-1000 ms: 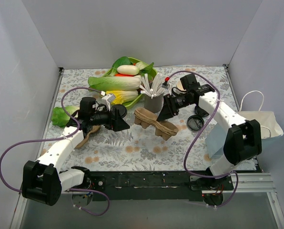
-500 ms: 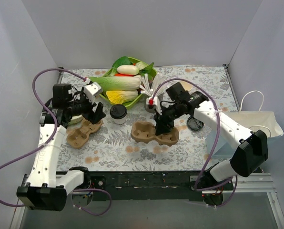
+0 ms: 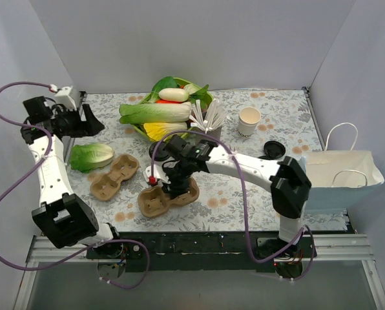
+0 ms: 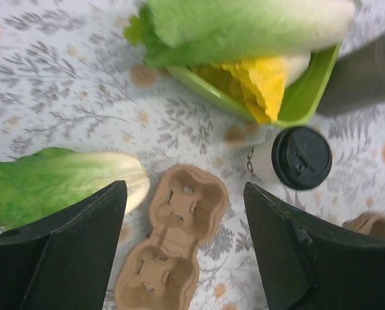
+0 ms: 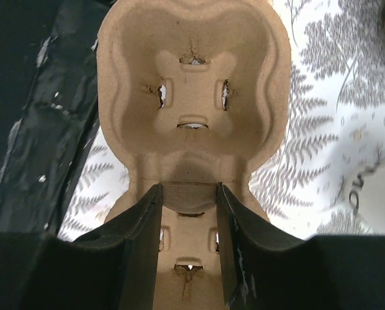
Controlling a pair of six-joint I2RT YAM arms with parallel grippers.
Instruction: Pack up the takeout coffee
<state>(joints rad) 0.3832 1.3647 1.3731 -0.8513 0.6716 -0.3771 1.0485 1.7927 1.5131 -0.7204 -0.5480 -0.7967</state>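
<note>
Right wrist shows right end effector (image 5: 189, 194) clamped on cup carrier (image 5: 192, 84), coffee cup (image 5: 380, 190) near its right.

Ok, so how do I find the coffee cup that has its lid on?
Find the green bowl of vegetables at the back of the flowery table. Just in front of it stands a small cream paper cup. It is the only cup wearing a round black lid; the other paper cup, further right, is open on top.
</note>
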